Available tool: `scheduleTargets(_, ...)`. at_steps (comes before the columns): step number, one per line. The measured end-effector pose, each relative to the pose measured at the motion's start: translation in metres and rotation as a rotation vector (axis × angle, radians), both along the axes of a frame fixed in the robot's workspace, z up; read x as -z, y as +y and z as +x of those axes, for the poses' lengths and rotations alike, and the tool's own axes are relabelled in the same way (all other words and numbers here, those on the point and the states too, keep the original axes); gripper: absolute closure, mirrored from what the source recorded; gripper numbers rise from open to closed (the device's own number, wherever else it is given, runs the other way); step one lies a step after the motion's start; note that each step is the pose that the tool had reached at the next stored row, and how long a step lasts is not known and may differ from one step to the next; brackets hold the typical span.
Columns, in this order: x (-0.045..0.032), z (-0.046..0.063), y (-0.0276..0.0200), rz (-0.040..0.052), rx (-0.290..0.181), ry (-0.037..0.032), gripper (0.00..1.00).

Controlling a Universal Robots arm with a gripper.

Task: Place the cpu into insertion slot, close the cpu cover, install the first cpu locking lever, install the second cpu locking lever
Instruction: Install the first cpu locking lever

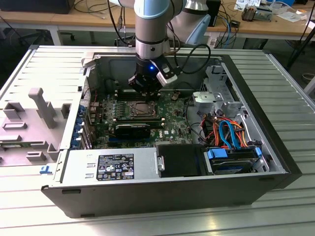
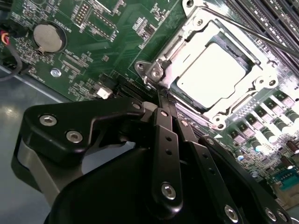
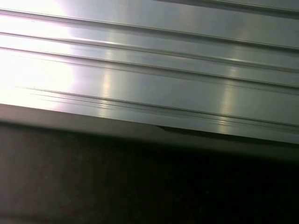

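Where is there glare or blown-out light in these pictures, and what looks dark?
In the second wrist view the cpu reflects nearly white under the cover, while the gripper is dark in the foreground. In the first wrist view ribbed metal is blown out at one side. The exterior view is evenly lit.

end effector at cpu cover corner, memory slots flanking

ribbed metal bench up front | wooden desks along the back, cables and clutter on top | bright glare on the ribs
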State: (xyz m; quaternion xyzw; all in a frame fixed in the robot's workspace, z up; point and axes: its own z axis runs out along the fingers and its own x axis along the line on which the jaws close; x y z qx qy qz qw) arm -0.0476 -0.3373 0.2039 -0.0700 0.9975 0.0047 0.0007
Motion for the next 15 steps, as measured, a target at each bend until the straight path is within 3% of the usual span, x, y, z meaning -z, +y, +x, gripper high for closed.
scheduleTargets(6, 0.0007, 0.0044, -0.0001, 0.0013, -0.002, 0.0022, 0.89)
scheduleTargets(8, 0.0012, 0.0045, -0.0001, 0.008, -0.002, 0.0024, 0.89)
scheduleTargets(11, 0.0015, 0.0045, 0.0002, 0.0279, -0.002, 0.0023, 0.89)
scheduleTargets(15, 0.0, 0.0046, 0.0004, 0.0316, -0.002, 0.0016, 0.89)
